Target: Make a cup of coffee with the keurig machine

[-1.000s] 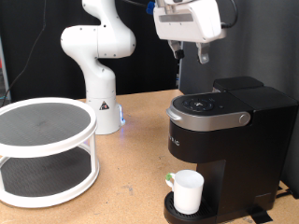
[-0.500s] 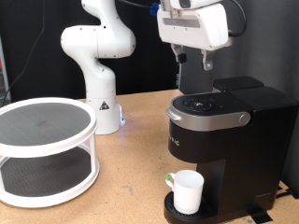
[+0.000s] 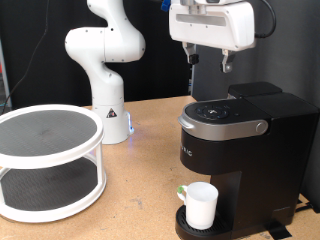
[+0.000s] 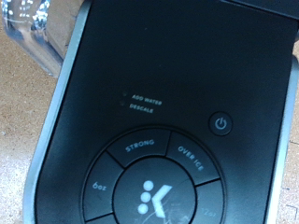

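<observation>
The gripper point(image 3: 208, 62) is seen in the exterior view well above the keurig point(image 3: 240, 150), its two dark fingers point(image 3: 226, 61) held apart with nothing between them. Directly below the fingers lies the button panel point(image 4: 149, 182), which fills the wrist view: a glossy black disc cut into wedges marked "strong", "over ice" and "6oz", with a round power button point(image 4: 220, 124) beside it. The fingers themselves are not shown in the wrist view. The keurig is judged heavy and rigid, a boxy black plastic body unlikely to shift under a press; its smooth top would be slippery for pads, so force is best applied straight down on a wedge, while the curved silver-grey handle point(image 3: 232, 127) offers the one graspable edge for the closed lid. The cup point(image 3: 201, 205) stands far beneath the fingers, on the round drip base under the spout. It is judged light, hard, smooth and breakable, best taken across its plain cylindrical wall, clear of the green handle point(image 3: 182, 192).
</observation>
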